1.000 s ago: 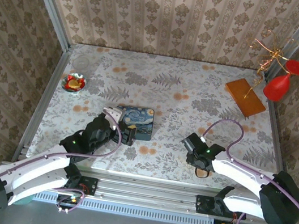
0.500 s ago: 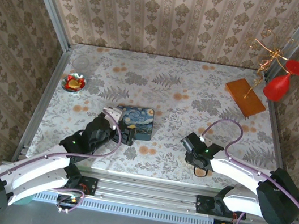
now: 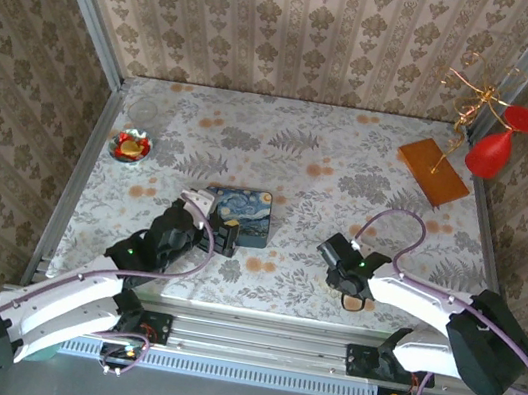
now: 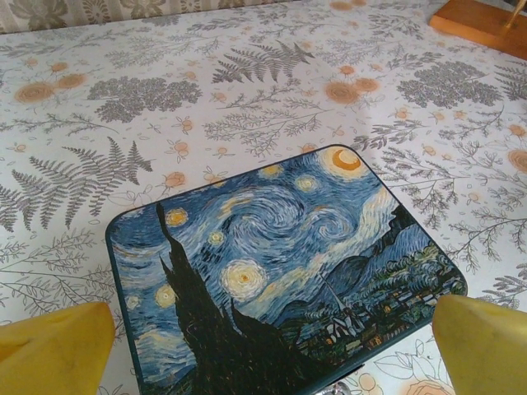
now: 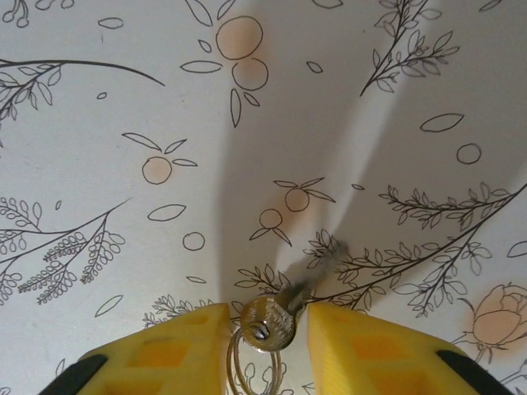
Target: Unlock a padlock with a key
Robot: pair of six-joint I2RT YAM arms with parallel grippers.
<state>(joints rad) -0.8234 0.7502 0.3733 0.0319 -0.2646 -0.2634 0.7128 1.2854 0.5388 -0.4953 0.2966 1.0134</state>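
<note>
— Right wrist view first: what sits between your fingers there?

— The key (image 5: 268, 324). Its round head lies in the gap of my right gripper (image 5: 268, 317), flat face toward the camera. The blade slants away to the upper right over the table (image 5: 123, 107), too blurred to read. A thin ring (image 5: 234, 362) passes through the head and runs down beside one finger (image 5: 165, 354).

— Are you pinching it?

— My jaws stand a little apart, just wider than the head. A sliver of table shows on one side and the ring fills the other. I would not call that a grip.

— And the other arm?

— My left gripper (image 4: 268, 354) is spread wide and holds nothing. Its two yellow tips sit at the bottom corners of the left wrist view. The blue box (image 4: 272, 247) lies flat between and ahead of them, painted lid up.

— Where is the padlock?

— A small silvery bit (image 4: 339, 383) pokes out at the box's near edge, low in that view. Too little of it shows for me to say whether it is the padlock.

— How do you lie from above?

— From the top camera, my left gripper is just at the box's near left corner. My right is well apart from the box, off to the right, near the table's near edge.
</note>
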